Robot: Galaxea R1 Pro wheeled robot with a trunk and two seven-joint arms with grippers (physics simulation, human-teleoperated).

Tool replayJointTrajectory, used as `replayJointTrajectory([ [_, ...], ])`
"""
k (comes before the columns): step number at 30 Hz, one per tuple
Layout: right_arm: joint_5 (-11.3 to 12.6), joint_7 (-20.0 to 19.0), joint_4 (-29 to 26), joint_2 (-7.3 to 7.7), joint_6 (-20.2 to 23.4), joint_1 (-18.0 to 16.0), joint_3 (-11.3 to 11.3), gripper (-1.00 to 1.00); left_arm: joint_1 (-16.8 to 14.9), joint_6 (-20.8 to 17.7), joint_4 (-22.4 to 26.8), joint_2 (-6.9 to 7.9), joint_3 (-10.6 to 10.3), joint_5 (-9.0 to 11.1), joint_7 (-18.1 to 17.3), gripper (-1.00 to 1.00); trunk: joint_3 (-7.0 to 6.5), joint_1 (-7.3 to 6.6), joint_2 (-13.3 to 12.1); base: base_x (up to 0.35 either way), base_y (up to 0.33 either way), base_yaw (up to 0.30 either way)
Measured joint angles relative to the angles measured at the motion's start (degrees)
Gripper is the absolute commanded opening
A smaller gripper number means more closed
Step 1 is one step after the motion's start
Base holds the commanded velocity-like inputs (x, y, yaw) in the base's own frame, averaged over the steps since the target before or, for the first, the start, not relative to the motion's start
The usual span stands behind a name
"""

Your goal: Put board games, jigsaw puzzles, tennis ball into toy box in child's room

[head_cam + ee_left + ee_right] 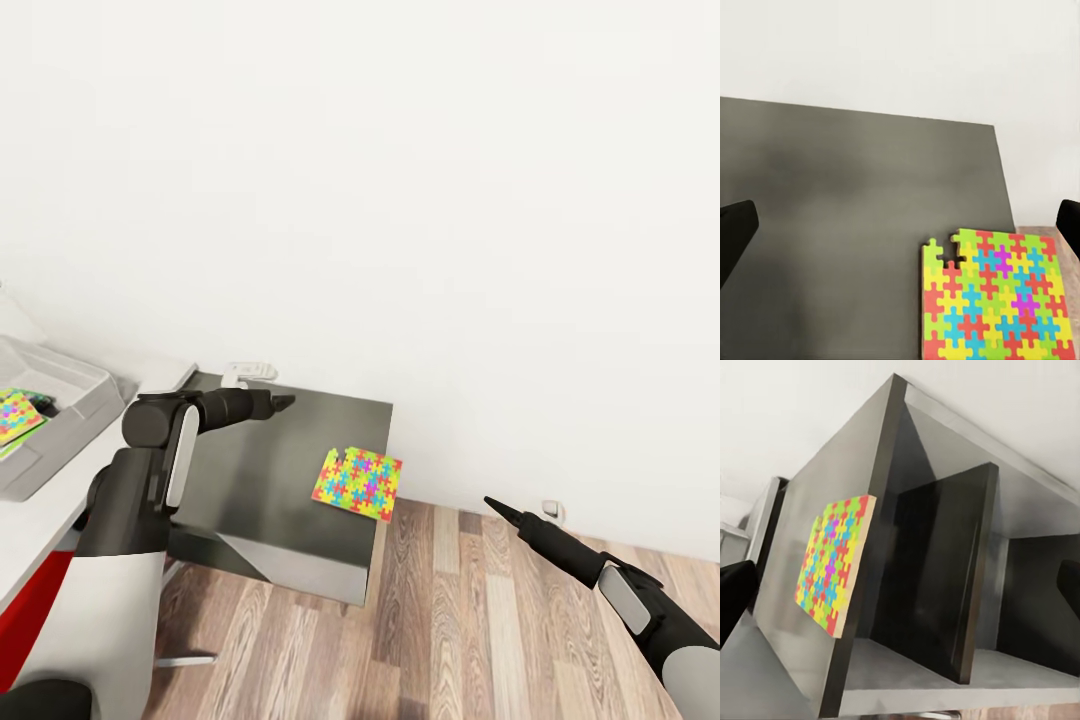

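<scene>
A jigsaw puzzle [357, 483] of yellow, pink, blue and green pieces lies flat near the right front corner of the dark grey cabinet top [290, 450]. The left wrist view looks down on the puzzle [994, 300]. The right wrist view catches it [832, 562] from the side, overhanging the cabinet edge slightly. My left gripper [283, 402] [900, 225] hovers open over the cabinet top, short of the puzzle, holding nothing. My right gripper [497, 507] [900, 585] hangs open over the wood floor, right of the cabinet. The grey toy box [70, 390] sits on the table [50, 520] at far left, with another multicoloured panel [18, 415] inside.
A white wall runs close behind the cabinet, with a small white fitting [247, 373] at the cabinet's back edge and a socket [550, 510] low on the wall. The cabinet has open shelves with dark dividers [945, 592]. Wood plank floor [460, 620] lies in front and to the right.
</scene>
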State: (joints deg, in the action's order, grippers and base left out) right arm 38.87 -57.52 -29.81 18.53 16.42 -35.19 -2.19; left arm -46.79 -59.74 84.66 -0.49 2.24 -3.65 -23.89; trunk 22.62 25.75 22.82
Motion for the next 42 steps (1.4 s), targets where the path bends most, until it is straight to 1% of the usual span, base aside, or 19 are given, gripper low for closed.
replayJointTrajectory([
  [42,0.0,0.0,0.1,0.0,0.0,0.0,0.0,1.0,0.3,0.0,0.0,-0.09,-0.1,0.0,0.0,1.0,-3.96,0.0,0.0,0.0,0.0,0.0],
])
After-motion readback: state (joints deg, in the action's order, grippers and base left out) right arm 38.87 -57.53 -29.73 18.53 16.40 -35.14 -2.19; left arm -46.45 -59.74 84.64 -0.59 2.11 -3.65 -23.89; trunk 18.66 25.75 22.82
